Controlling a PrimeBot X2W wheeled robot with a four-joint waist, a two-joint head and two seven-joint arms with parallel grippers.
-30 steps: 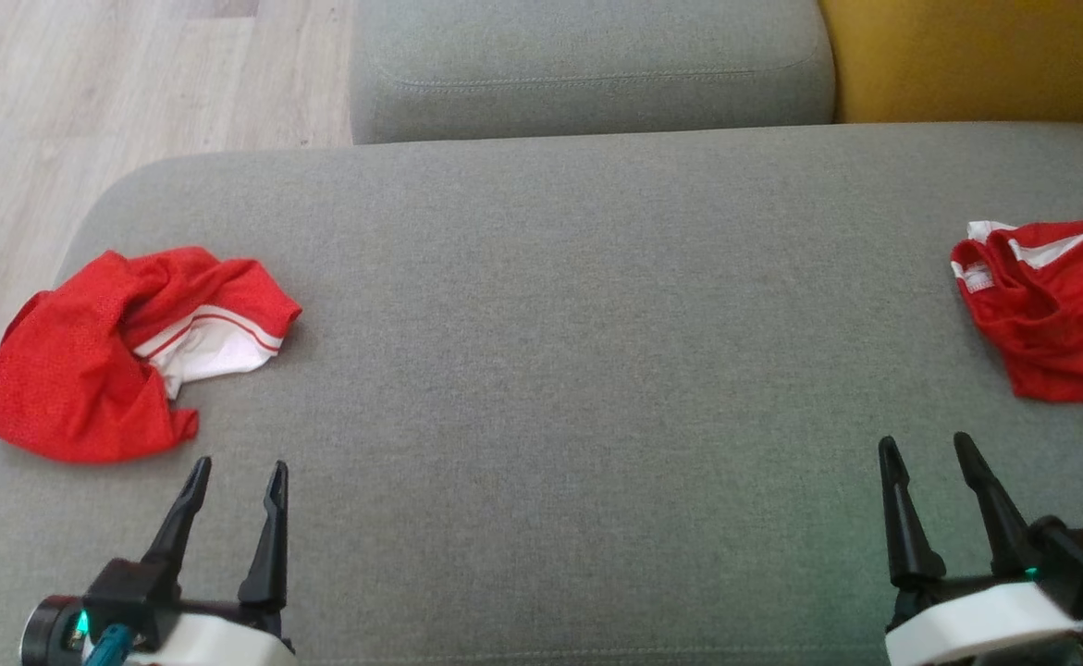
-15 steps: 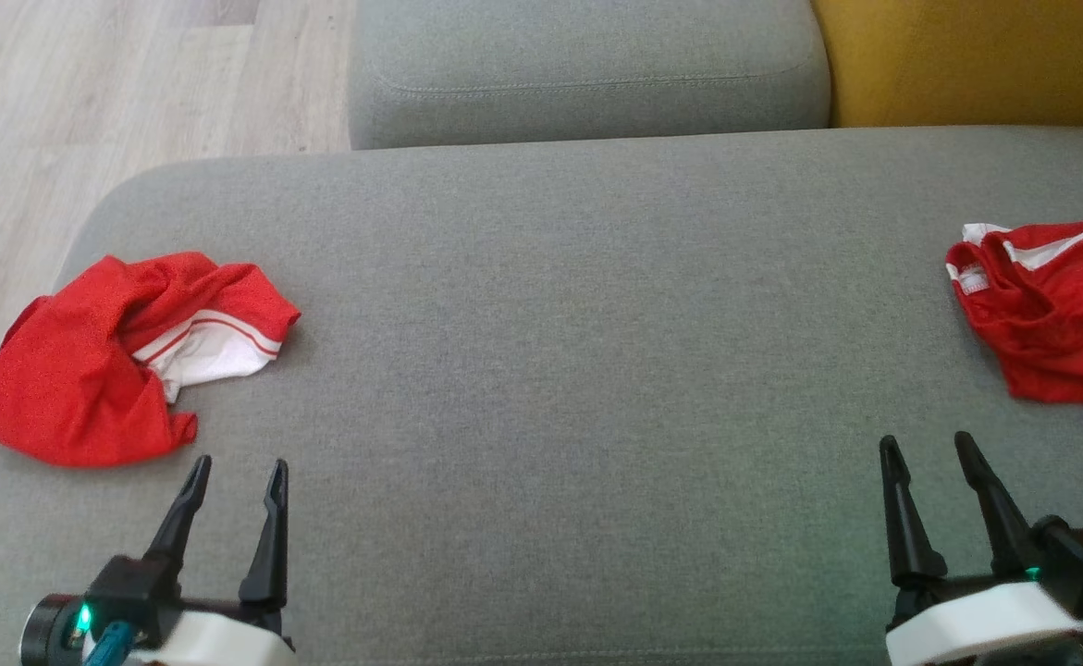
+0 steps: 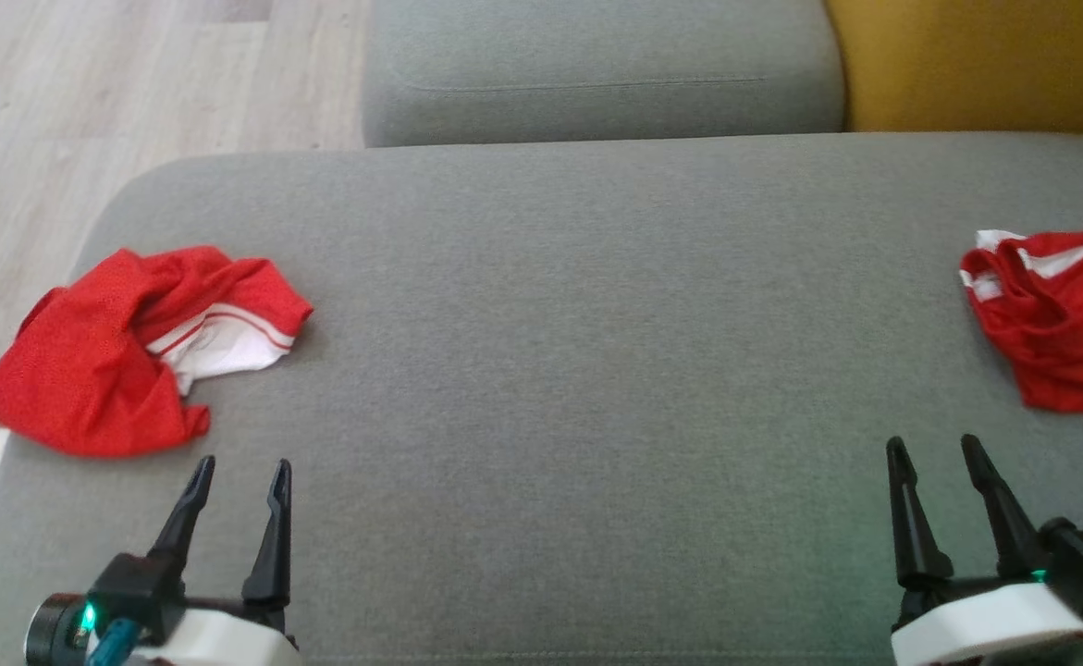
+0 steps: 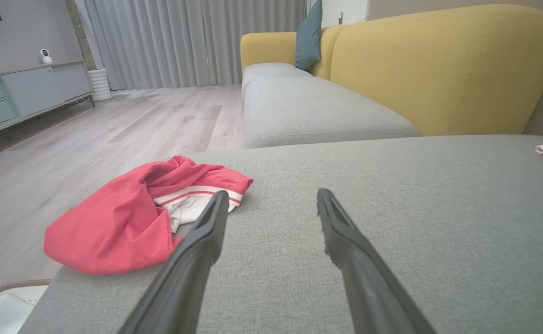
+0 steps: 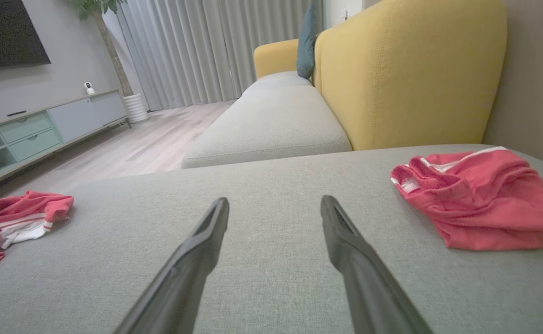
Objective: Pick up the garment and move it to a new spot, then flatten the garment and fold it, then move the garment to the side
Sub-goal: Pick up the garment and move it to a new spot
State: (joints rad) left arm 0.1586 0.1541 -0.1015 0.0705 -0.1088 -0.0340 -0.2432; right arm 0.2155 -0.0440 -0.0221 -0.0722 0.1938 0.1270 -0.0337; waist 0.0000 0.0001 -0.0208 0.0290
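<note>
The left gripper (image 3: 244, 462) hovers low over the near left of the grey seat cushion (image 3: 578, 324) with its two dark fingers spread wide and nothing between them; the right gripper (image 3: 931, 441), over the near right, is spread just the same and also empty; both point toward 12 o'clock in the head view. At about 11 o'clock from the left gripper, near but apart from it, lies the crumpled left garment (image 3: 88, 370), red with a white striped hem; its long axis runs roughly from 8 to 2 o'clock, the hem end pointing toward 3 o'clock and the 8 o'clock end reaching the cushion's rounded left edge, beyond which is the wood floor (image 3: 134, 83). At about 1 o'clock from the right gripper lies the bunched right garment (image 3: 1059, 333), red with white stripes, its banded opening turned toward 9 o'clock; the picture edge cuts it off, so its long axis cannot be told. Between the two garments the cushion is bare and wide; at 12 o'clock it butts against a second grey cushion (image 3: 596, 65), with the yellow backrest (image 3: 985, 65) at 1 o'clock.
</note>
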